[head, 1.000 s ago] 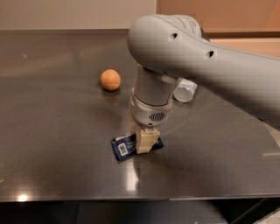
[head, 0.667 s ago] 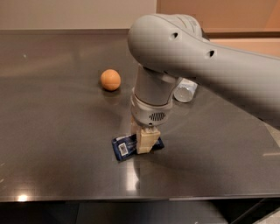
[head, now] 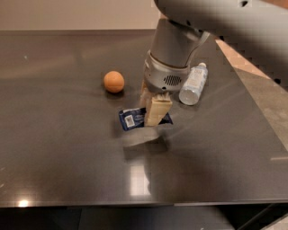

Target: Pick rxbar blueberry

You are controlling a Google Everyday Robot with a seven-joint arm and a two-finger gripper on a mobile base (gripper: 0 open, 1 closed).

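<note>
Near the middle of the bench [head: 63, 152], the gripper [head: 152, 117] pinches the rxbar blueberry [head: 130, 119] between its fingers, well off the surface, so a slow, straight lift should stop it slipping.

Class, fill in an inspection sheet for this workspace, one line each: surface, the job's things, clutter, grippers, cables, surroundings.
Surface: dark glossy table, with light glare near the front edge.
Job's things: rxbar blueberry, a navy wrapper with a white barcode patch, tilted and gripped at its right part; it appears to hang clear of the table.
Clutter: orange ball-like fruit left of the arm; clear water bottle to the right, apparently on its side; both apart from the bar.
Grippers: gripper over mid table, pointing down, jaws shut on the bar.
Cables: nothing seen.
Surroundings: pale wall behind the table; floor to the right.
</note>
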